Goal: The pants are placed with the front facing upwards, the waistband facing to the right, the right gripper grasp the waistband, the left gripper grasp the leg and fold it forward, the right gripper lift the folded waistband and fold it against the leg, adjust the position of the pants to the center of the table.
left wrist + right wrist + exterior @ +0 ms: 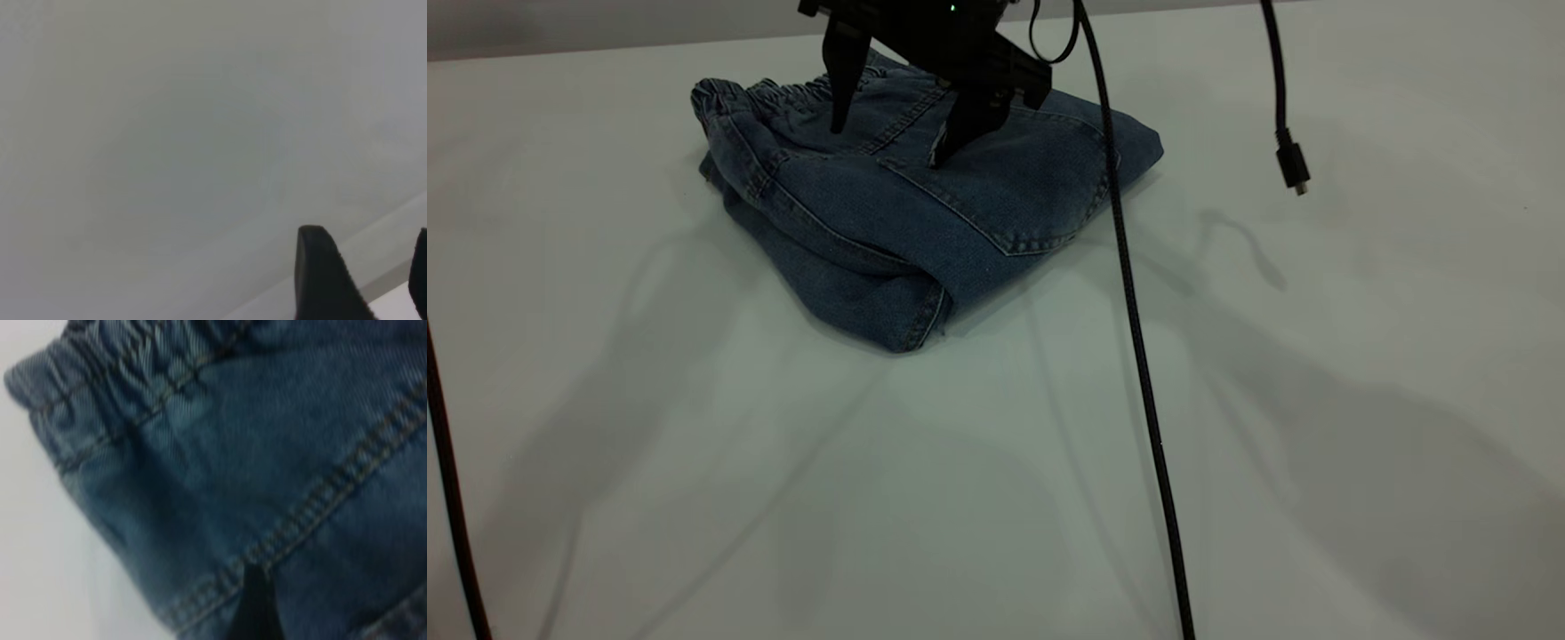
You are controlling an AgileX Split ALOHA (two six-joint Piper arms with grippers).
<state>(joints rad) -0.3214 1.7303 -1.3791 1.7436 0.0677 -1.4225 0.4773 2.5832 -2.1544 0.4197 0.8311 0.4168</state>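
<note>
Nearest the exterior camera, a braided black cable [1138, 356] is seen hanging from the top edge down across the table [1360, 498], passing in front of the right end of the pants [925, 204]. A second, shorter cable ending in a plug [1291, 169] is seen dangling further to the right, and a dark cord [449, 498] runs along the left edge. The pants are lying folded in a compact bundle toward the far side of the table, with the waistband [774, 93] gathered at the bundle's far left. Directly above them the right gripper [894, 142] is held with its fingers spread apart, tips at the denim, nothing pinched. In the left wrist view the left gripper [370, 280] is seen over bare table, with its fingers apart
</note>
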